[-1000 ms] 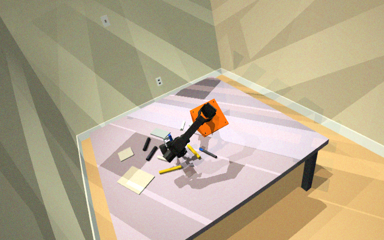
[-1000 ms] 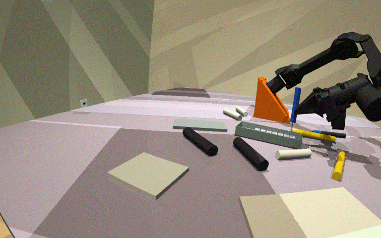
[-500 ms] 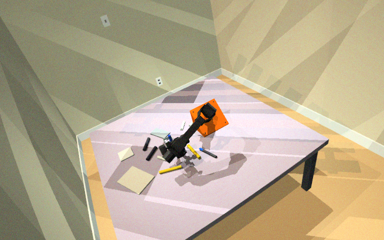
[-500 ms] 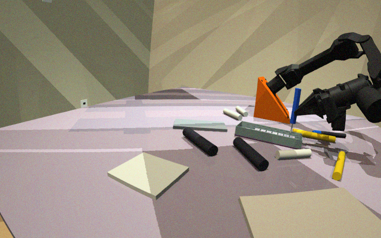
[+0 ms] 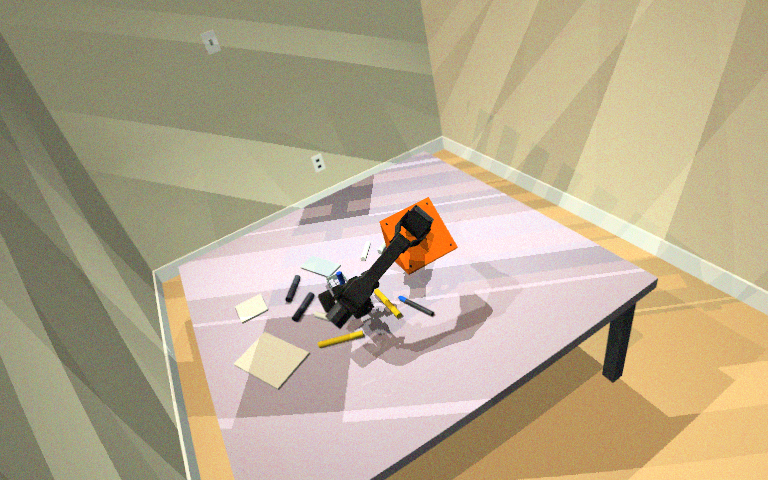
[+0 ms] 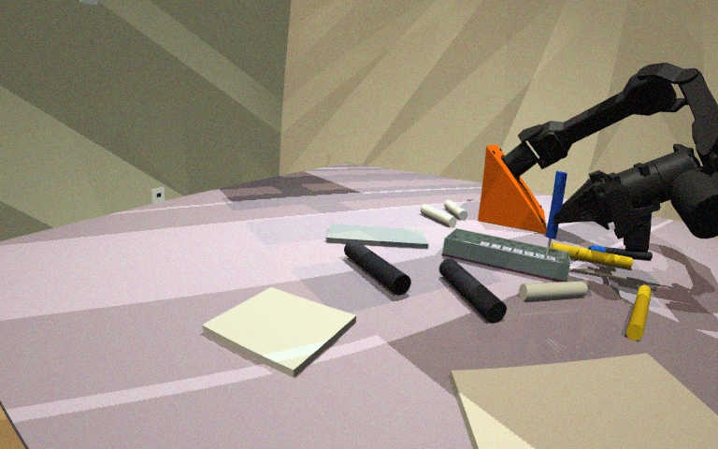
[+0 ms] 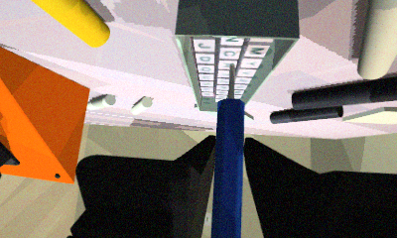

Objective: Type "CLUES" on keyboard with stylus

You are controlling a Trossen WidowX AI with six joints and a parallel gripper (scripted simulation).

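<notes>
One pincer [image 6: 560, 213] here, and it's clamping down on the blue stylus [image 6: 555, 203], fingers only a narrow gap apart with the blue barrel sitting between them. In the wrist view the two black fingers are hugging the barrel on either side. The stylus is standing almost upright, and its thin grey tip is coming down onto the keys at the near right end of the keyboard [image 6: 505, 255]. Whether the tip is actually pressing a key or just touching it, I can't tell from these angles.

The keyboard is a grey-green slab with rows of white keys, lying on the desk [image 6: 129, 267] just in front of the orange wedge-shaped base [image 6: 505, 195] the arm is mounted on. In the wrist view I'm reading J, C, V, M and Y on the caps nearest the camera; the rest are getting too small and blurry to make out.

Scattered around it on the desk: two black cylinders [image 6: 377, 267] to the left and front of the keyboard, a cream cylinder [image 6: 552, 290] just off its front right corner, two yellow markers [image 6: 639, 312], a blue-tipped dark pen [image 6: 622, 253] behind the keyboard, two small white cylinders [image 6: 437, 215] near the base, a pale green flat pad [image 6: 377, 235], and cream pads [image 6: 280, 327].

The desk top is looking pale lilac with striped shadows running across it. Walls are olive and tan, the floor [image 5: 703, 380] is looking like orange wood, and a wall outlet [image 5: 317, 161] is showing.
</notes>
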